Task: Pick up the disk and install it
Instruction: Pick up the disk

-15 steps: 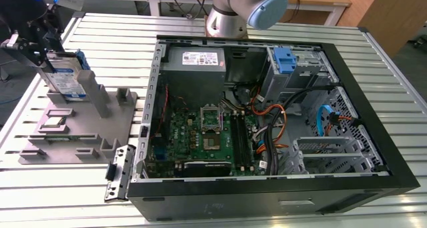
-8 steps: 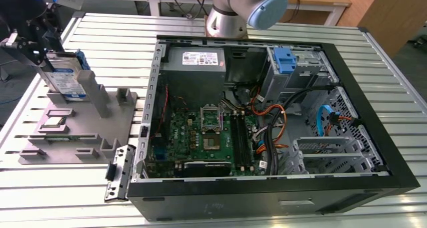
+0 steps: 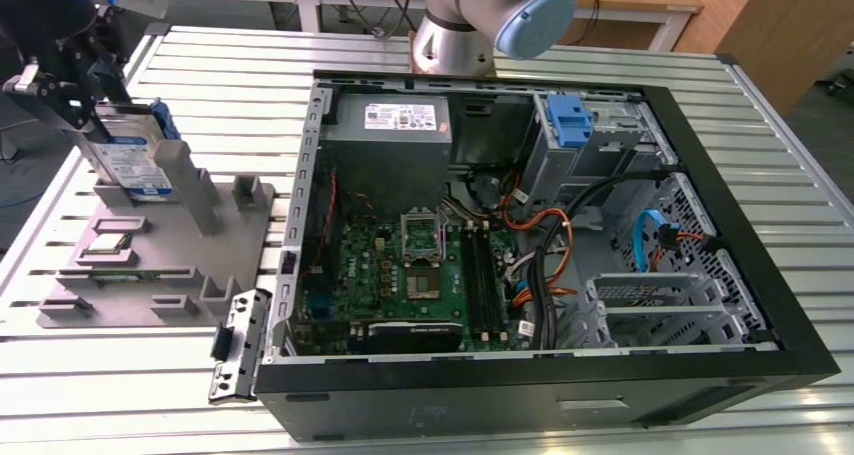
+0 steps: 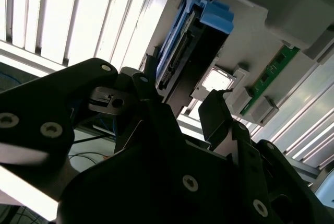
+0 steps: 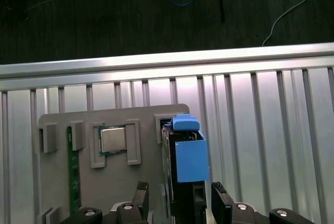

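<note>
The disk [image 3: 134,163] stands on edge in a slot of the grey fixture [image 3: 200,247] at the exterior view's left. It is a silver drive with a white-and-blue label in a blue carrier. My black gripper [image 3: 107,110] hangs over its upper end, open. In the first wrist view the disk [image 5: 187,164] shows edge-on, with one fingertip [image 5: 142,191] and the other on either side of it and a gap left on one side. In the second wrist view the disk [image 4: 182,62] runs between the two fingertips [image 4: 215,110] of the gripper [image 4: 180,98].
The open computer case [image 3: 534,380] lies to the exterior view's right of the fixture, with a motherboard [image 3: 414,275], a grey power supply [image 3: 400,120] and a lone blue bracket [image 3: 570,120]. A processor [image 5: 112,140] and a memory stick [image 5: 73,172] also sit in the fixture. The arm's base [image 3: 461,30] stands behind the case.
</note>
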